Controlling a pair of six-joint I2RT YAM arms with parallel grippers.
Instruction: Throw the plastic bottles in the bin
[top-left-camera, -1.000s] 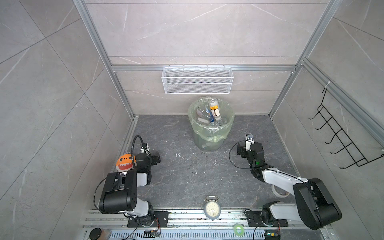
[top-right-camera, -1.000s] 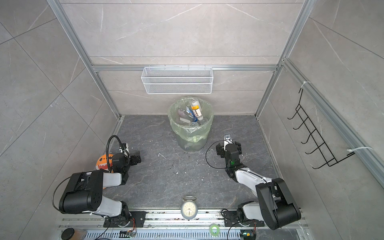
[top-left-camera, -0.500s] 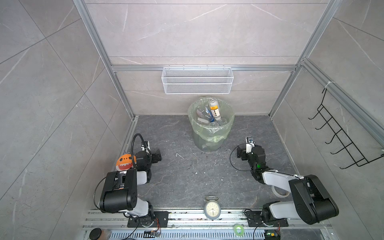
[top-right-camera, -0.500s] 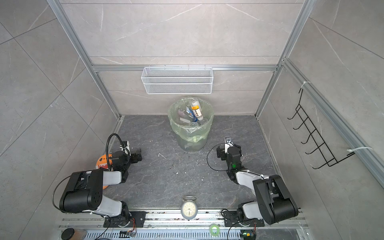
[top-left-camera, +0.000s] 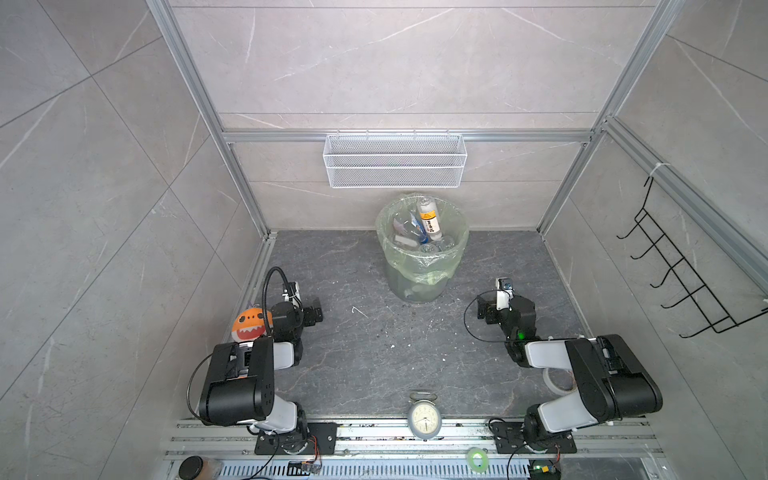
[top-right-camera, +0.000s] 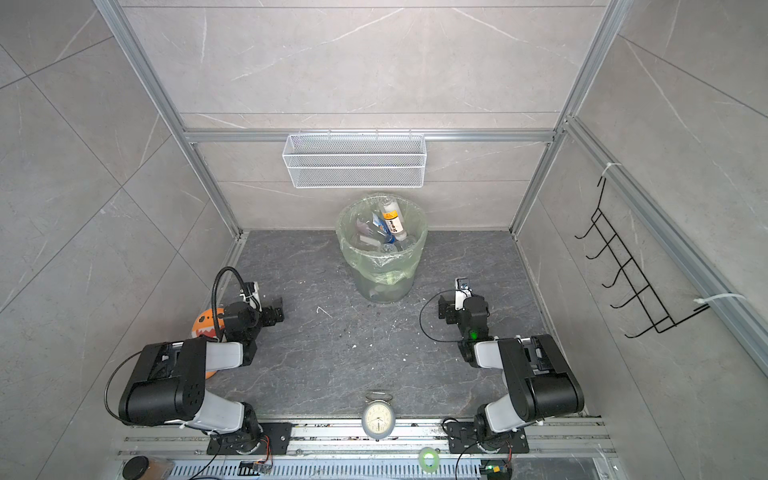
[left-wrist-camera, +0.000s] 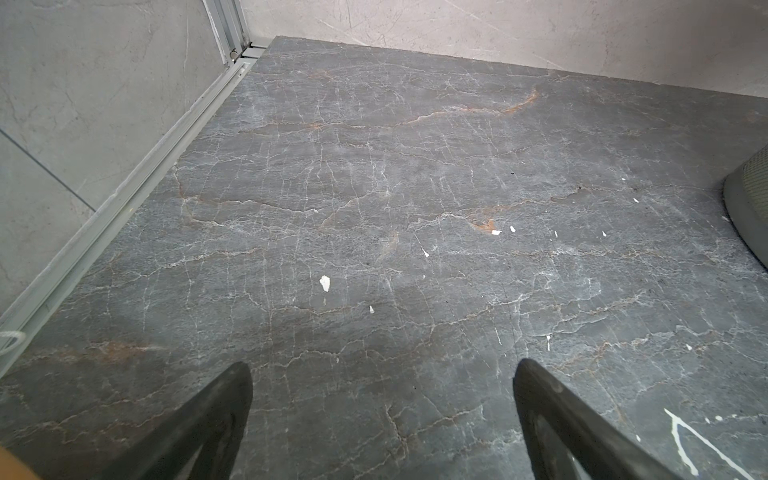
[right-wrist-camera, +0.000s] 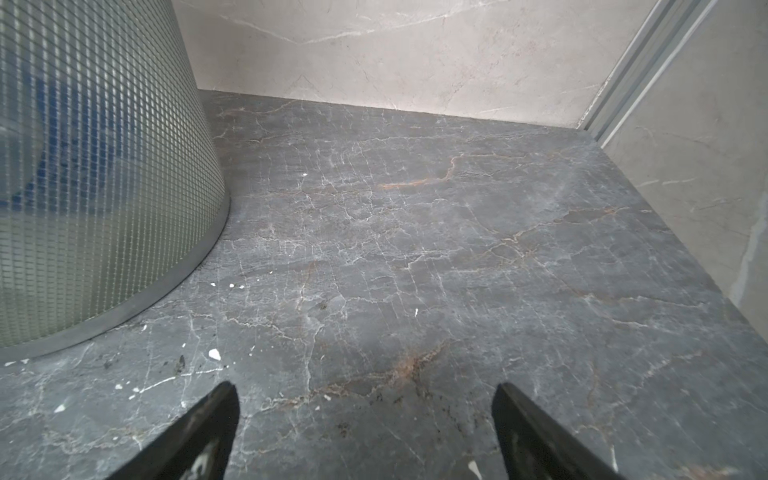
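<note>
We see the plastic bottles (top-left-camera: 429, 219) in the bin (top-left-camera: 419, 282) at centre frame, left fingers (left-wrist-camera: 208, 424) and right fingers (right-wrist-camera: 203, 436) (low over the surface (left-wrist-camera: 374, 187)) spread wide, grasping nothing.

You are looking into a robot test cell dressed as a bathroom or utility corner, not a lived-in room. Grey stone-look wall panels (top-left-camera: 374, 62) sit in a bare aluminium profile frame (top-left-camera: 195, 104). The dark marble-pattern floor (top-left-camera: 374, 353) ends at a slotted metal rail (top-left-camera: 395, 434), where the arm bases (top-left-camera: 291, 440) are bolted among loose cables. The household props are a white wire mesh basket (top-left-camera: 395, 166) and a black hook rack (top-left-camera: 681, 270) on the walls, a lined bin (top-left-camera: 415, 289) and an alarm clock (top-left-camera: 424, 419).
</note>
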